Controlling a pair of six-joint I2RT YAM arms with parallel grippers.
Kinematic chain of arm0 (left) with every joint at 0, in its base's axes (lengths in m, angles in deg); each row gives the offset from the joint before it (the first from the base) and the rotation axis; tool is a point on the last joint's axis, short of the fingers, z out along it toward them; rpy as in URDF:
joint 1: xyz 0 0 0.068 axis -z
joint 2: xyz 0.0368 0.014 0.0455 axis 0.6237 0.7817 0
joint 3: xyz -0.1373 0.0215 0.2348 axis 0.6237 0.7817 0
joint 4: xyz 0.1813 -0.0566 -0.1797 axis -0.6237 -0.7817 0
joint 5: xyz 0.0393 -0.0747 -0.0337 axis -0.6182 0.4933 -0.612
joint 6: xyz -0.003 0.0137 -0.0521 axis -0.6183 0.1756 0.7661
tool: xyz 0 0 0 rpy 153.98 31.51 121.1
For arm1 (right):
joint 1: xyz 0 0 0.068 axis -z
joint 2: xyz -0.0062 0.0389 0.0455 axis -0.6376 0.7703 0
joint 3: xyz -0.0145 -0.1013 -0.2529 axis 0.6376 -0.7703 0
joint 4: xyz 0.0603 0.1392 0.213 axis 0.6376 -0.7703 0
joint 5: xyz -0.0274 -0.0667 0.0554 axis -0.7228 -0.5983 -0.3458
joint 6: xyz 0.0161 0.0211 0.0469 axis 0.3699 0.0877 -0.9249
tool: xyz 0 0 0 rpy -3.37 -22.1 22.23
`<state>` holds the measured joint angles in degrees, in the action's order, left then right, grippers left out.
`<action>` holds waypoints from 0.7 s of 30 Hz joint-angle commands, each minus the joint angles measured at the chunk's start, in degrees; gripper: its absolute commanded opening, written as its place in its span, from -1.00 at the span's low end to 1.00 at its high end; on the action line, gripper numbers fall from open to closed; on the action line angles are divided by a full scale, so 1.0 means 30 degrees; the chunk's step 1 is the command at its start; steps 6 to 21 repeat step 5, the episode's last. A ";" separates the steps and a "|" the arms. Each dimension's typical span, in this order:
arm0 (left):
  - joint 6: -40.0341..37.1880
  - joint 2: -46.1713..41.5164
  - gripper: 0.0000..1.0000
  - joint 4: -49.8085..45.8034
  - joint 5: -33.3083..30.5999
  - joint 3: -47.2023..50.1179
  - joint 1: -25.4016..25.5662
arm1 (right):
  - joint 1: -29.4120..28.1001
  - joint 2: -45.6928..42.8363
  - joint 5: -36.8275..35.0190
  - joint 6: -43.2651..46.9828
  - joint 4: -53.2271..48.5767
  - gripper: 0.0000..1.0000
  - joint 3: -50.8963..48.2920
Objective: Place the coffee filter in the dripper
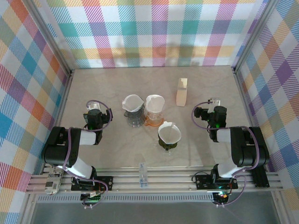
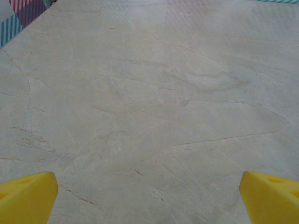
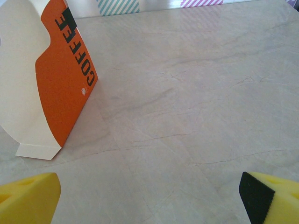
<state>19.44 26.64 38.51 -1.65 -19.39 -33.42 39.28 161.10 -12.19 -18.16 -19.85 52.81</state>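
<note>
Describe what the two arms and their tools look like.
The left arm and right arm are black with white lower segments and looping purple cables. The left tool and right tool have yellow wedge-shaped fingers; one finger of the right tool shows a black inner pad.

Left arm (image 1: 70,147) & right arm (image 1: 240,149): black, white lower links, purple cables (image 1: 96,101). Left fingertips (image 2: 25,198) yellow wedges; right fingertips (image 3: 273,200) same, w/ black pad.

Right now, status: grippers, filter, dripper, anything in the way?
Left gripper open, empty. Right gripper open, empty. Coffee filter box upright, ahead-left of right gripper, nothing between. Three drippers untouched.
</note>
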 commanded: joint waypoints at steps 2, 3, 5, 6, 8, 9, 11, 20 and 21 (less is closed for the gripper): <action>-0.0278 -0.0028 1.00 0.0634 0.0027 -0.0068 0.0094 | -0.0096 0.0062 0.0041 0.0143 0.0576 0.98 -0.0073; -0.0268 -0.0040 1.00 0.0635 0.0029 -0.0074 0.0096 | -0.0092 0.0056 0.0042 0.0121 0.0598 0.98 -0.0087; -0.0278 -0.0043 1.00 0.0671 0.0034 -0.0093 0.0096 | -0.0089 0.0063 0.0026 0.0135 0.0598 0.98 -0.0073; -0.0278 -0.0043 1.00 0.0671 0.0034 -0.0093 0.0096 | -0.0089 0.0063 0.0026 0.0135 0.0598 0.98 -0.0073; -0.0278 -0.0043 1.00 0.0671 0.0034 -0.0093 0.0096 | -0.0089 0.0063 0.0026 0.0135 0.0598 0.98 -0.0073; -0.0278 -0.0043 1.00 0.0671 0.0034 -0.0093 0.0096 | -0.0089 0.0063 0.0026 0.0135 0.0598 0.98 -0.0073; -0.0278 -0.0043 1.00 0.0671 0.0034 -0.0093 0.0096 | -0.0089 0.0063 0.0026 0.0135 0.0598 0.98 -0.0073; -0.0278 -0.0043 1.00 0.0671 0.0034 -0.0093 0.0096 | -0.0089 0.0063 0.0026 0.0135 0.0598 0.98 -0.0073; -0.0278 -0.0043 1.00 0.0671 0.0034 -0.0093 0.0096 | -0.0089 0.0063 0.0026 0.0135 0.0598 0.98 -0.0073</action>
